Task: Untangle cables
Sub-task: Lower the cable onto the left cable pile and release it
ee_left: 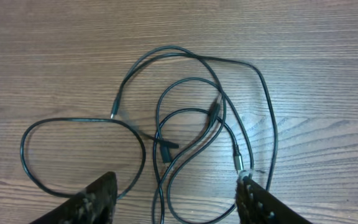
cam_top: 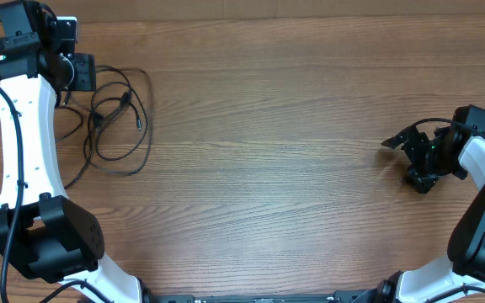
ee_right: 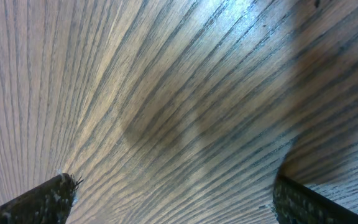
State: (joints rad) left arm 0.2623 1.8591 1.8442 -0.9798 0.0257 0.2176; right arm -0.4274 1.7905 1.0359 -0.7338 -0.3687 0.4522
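Left gripper [ee_left: 176, 182] jaws stand wide, empty. The cables [ee_left: 79, 119] lie well below them, maybe crossing there. Pinching two cords together would pull the tangle tighter. Right gripper [ee_right: 173, 183] jaws wide, empty too.

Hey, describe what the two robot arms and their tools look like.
The left arm and right arm have white shells with black joints and bases; a black cable runs along the left one. The left tool and right tool are black, each with two dark, rough-textured fingers.
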